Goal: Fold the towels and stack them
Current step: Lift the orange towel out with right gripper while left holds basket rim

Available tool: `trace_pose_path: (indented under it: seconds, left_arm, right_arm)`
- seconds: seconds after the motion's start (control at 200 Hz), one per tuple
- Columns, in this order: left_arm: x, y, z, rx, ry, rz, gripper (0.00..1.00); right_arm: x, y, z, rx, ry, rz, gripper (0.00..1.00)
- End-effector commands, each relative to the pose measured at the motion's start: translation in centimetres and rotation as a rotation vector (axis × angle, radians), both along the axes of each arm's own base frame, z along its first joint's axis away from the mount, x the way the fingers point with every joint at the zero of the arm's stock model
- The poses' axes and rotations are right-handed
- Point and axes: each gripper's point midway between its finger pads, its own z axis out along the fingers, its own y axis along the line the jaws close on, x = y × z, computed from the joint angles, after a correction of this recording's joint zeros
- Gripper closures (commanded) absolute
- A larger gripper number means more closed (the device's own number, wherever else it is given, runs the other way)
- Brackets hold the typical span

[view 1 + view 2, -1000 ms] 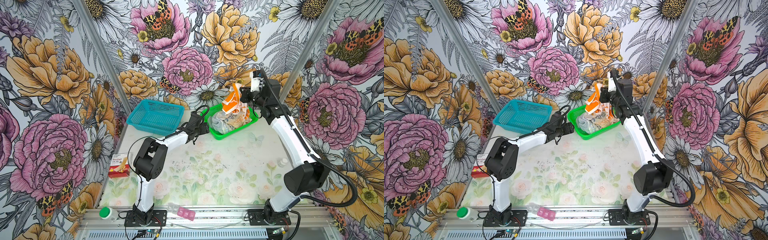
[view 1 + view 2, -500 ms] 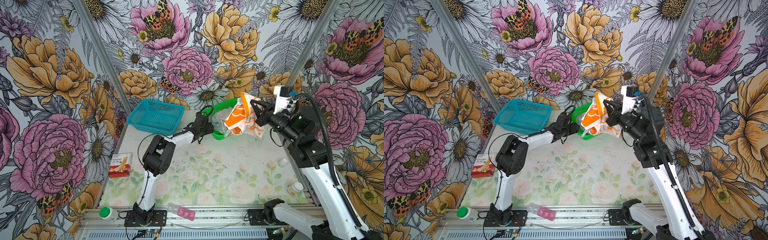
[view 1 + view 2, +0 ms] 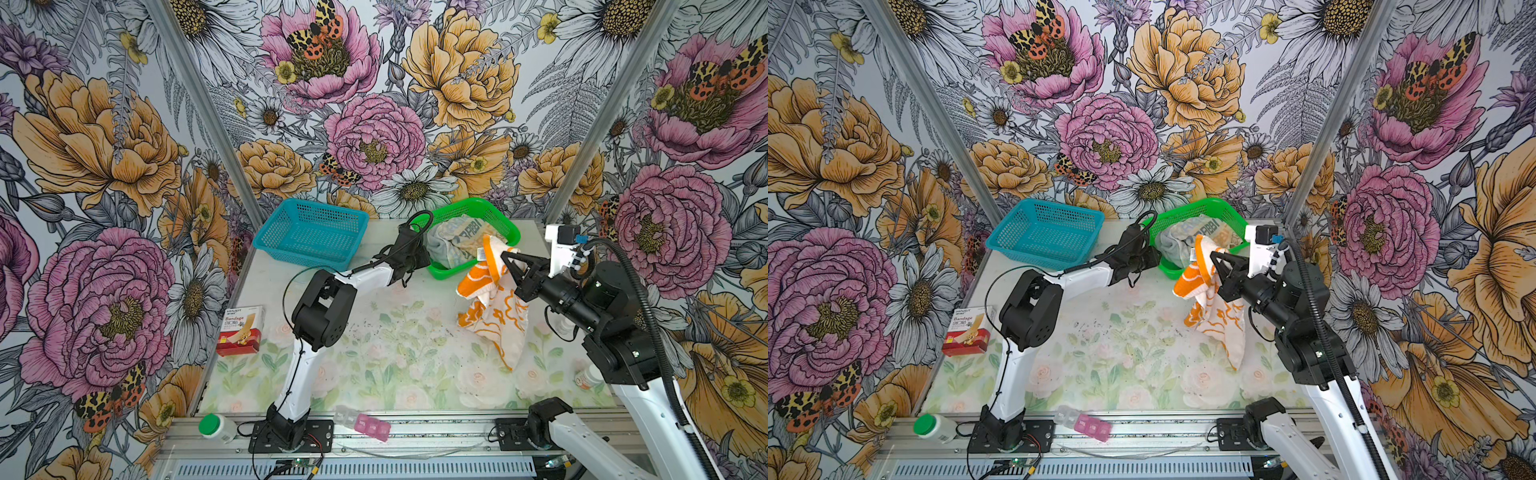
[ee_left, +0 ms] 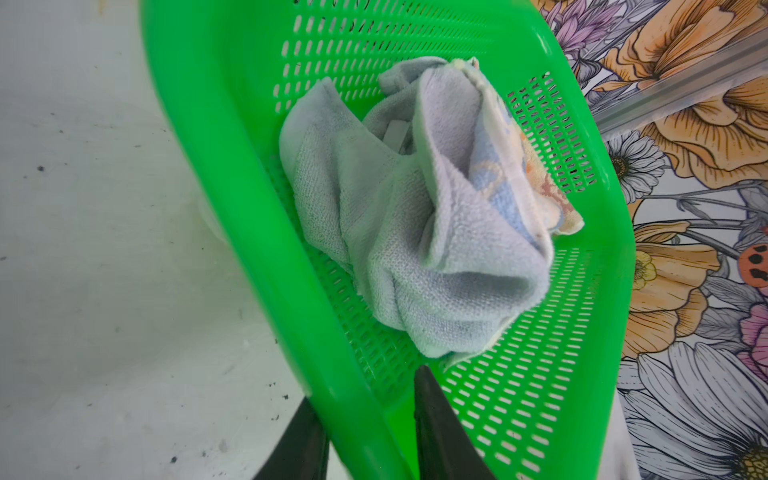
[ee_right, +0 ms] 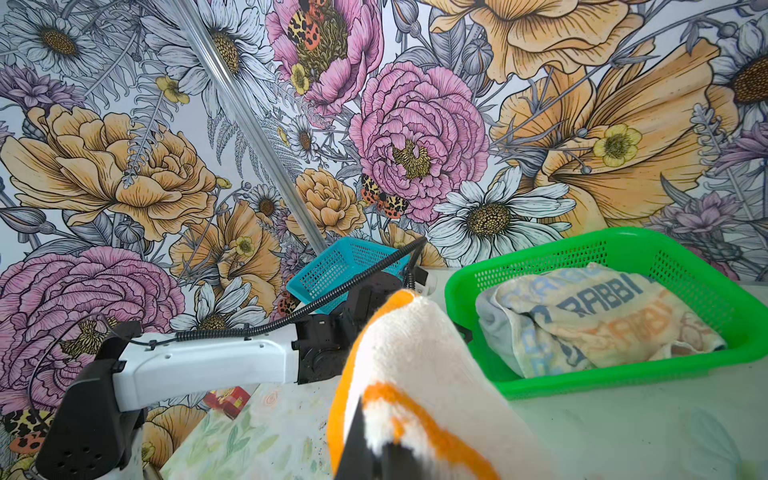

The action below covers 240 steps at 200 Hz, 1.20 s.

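Note:
My right gripper is shut on the orange towel with white flowers, which hangs above the table in front of the green basket; in the right wrist view the towel drapes over the gripper. One towel lies crumpled in the basket: the "RABBIT" towel, whose reverse side is pale grey. My left gripper is shut on the basket's near-left rim, one finger inside and one outside; in a top view it sits at that corner.
A teal basket stands at the back left. A bandage box lies at the left edge. At the front rail are a green-capped white bottle and a pink pill box. A small bottle lies at the right edge.
My right arm has carried the orange towel from above the green basket out towards the front and lower. The left jaws have narrowed onto the basket's rim.

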Motion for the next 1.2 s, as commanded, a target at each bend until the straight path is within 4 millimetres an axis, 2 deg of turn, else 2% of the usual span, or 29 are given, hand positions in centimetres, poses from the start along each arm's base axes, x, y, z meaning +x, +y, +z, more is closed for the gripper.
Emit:
trace_pose_path:
  seconds: [0.0,0.135,0.225,0.295,0.515,0.69,0.771,1.001,1.196]
  left_arm:
    - [0.0,0.5,0.2,0.024,-0.002,-0.041,0.75]
    - [-0.1,0.8,0.9,0.046,-0.002,-0.07,0.84]
    - [0.0,0.9,0.9,0.042,0.018,-0.08,0.84]
    - [-0.1,0.2,0.7,0.021,0.042,-0.099,0.84]
    - [-0.3,-2.8,0.2,-0.107,0.14,-0.081,0.84]
    - [0.6,-4.8,0.8,-0.219,0.119,0.023,0.88]
    - [1.2,-6.2,1.4,-0.247,0.096,0.02,0.88]
    - [2.4,-11.1,0.8,-0.306,0.084,-0.045,0.85]
    - [3.7,-12.0,0.2,-0.389,0.076,0.028,0.86]
  right_arm:
    - [-0.5,0.4,1.2,0.019,-0.015,0.029,1.0]
    - [-0.5,0.5,1.2,0.017,-0.018,0.032,1.0]
    - [-0.5,0.5,1.2,0.02,-0.015,0.035,1.0]
    - [-0.5,0.5,1.1,0.019,-0.013,0.035,1.0]
    - [-0.4,0.4,0.7,0.014,-0.007,0.028,1.0]
    - [-0.1,0.6,0.1,0.011,0.009,0.034,1.0]
    - [-0.1,0.6,0.0,0.008,0.011,0.036,1.0]
    - [-0.2,0.9,-0.7,0.008,0.026,0.05,1.0]
    - [-0.1,1.0,-1.5,0.004,0.044,0.056,1.0]
